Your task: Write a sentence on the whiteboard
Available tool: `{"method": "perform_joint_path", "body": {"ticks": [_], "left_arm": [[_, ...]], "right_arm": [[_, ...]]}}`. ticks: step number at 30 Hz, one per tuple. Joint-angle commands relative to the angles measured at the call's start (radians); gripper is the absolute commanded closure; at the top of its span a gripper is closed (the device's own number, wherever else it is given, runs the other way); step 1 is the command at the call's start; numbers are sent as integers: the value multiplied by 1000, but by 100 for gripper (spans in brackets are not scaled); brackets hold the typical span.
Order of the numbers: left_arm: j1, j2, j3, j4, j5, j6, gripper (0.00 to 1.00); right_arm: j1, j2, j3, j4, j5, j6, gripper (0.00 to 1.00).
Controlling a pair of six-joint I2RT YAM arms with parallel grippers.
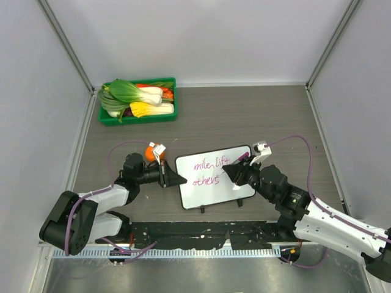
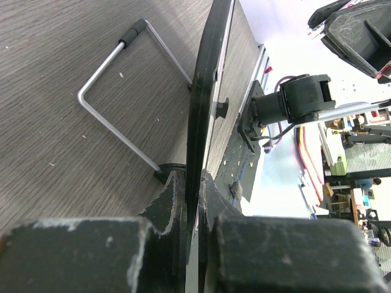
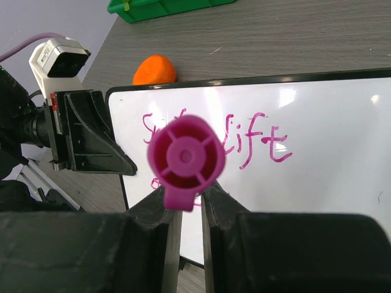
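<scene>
Whiteboard [image 1: 215,195] carries pink sentence [image 1: 206,165], legibly "lift" and "others".

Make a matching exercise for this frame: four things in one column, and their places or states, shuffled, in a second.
1 whiteboard
2 marker
3 green tray
4 small orange object

A in the far left corner of the table
B pinched in the right gripper
C clamped at its edge by the left gripper
D on the table beside the left gripper

Pairs: 1-C, 2-B, 3-A, 4-D
</scene>
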Motion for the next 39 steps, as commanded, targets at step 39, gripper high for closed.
{"method": "perform_joint_path", "body": {"ticks": [39], "left_arm": [[8,29,-7,-35,-119,76,100]], "right_arm": [[-4,15,-104,-57,179,11,99]]}}
